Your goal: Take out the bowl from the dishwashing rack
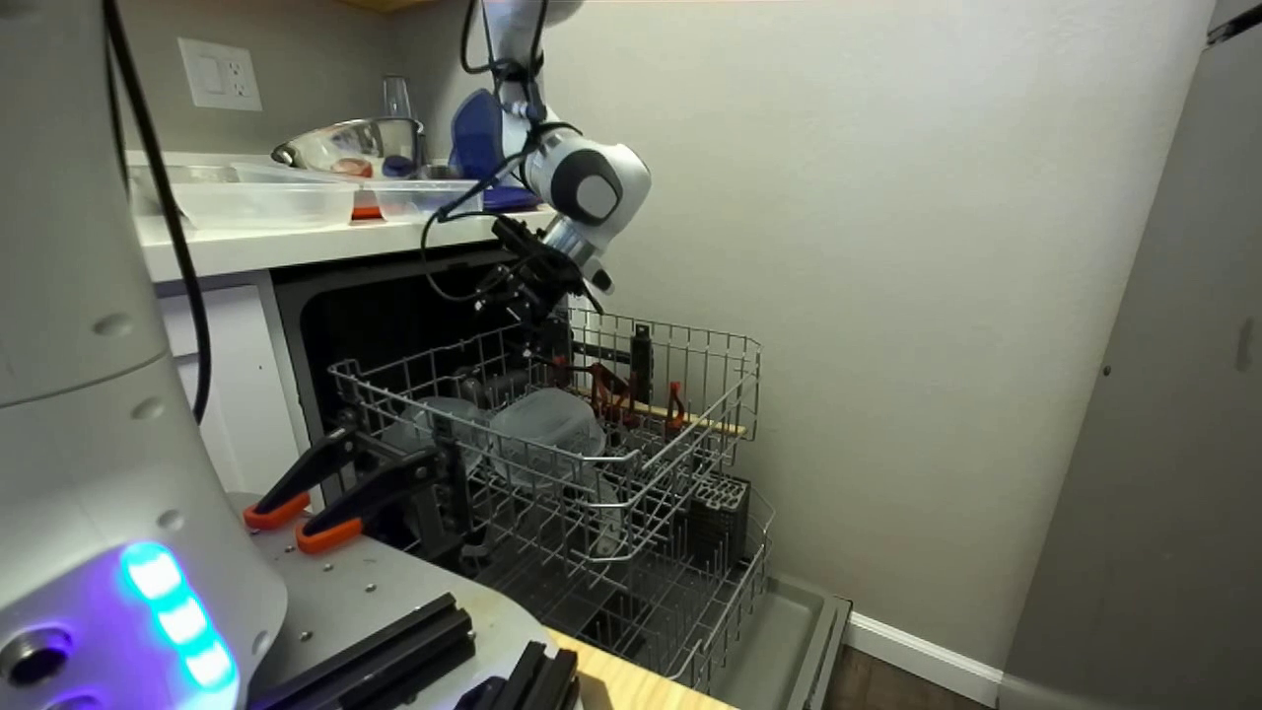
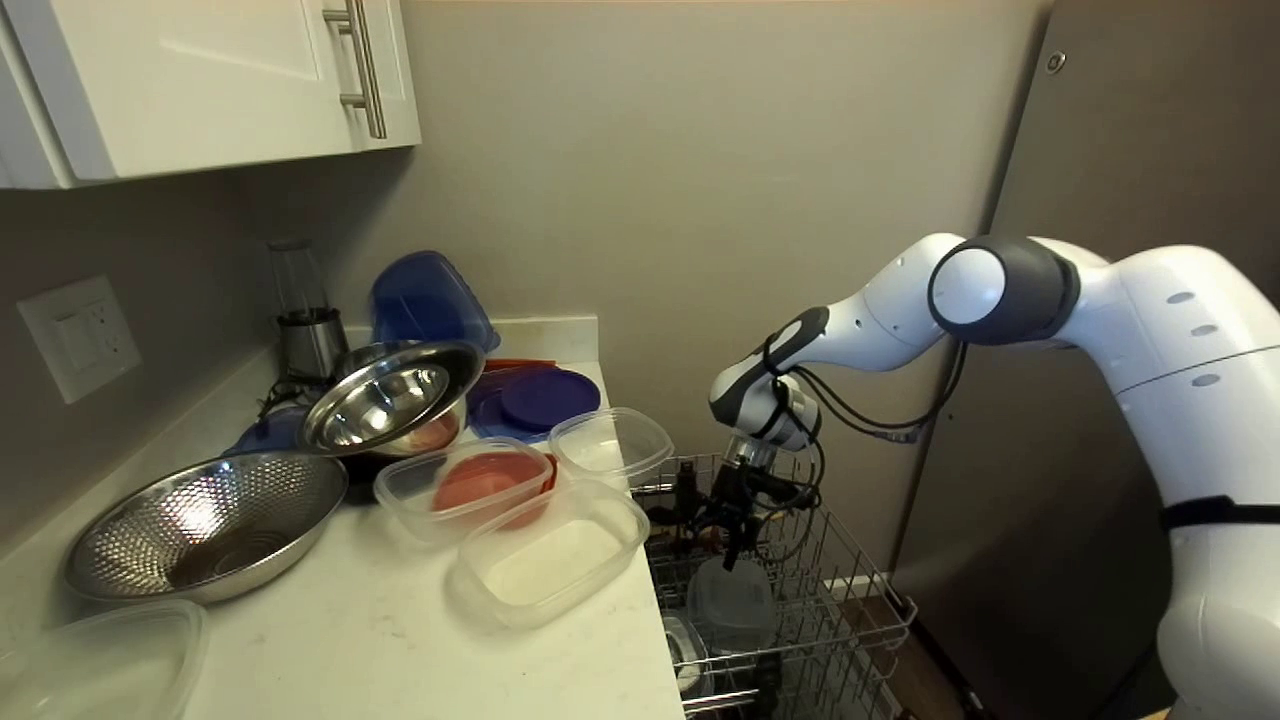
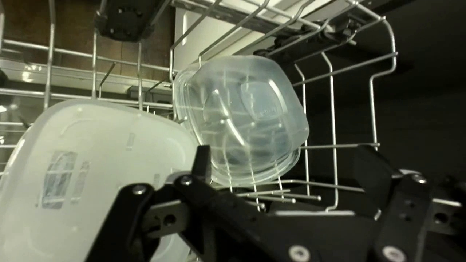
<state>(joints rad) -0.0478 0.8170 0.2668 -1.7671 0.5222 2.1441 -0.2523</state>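
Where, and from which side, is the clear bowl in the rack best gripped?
I'd likely pinch the clear bowl by its lower rim in the wrist view, coming from above: its base faces the camera, that rim juts beyond the side, and the larger white dish crowds its left.

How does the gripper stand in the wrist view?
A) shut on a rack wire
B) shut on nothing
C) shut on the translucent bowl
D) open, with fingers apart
D: the gripper has its fingers wide apart, and the translucent bowl shows beyond them, not gripped.
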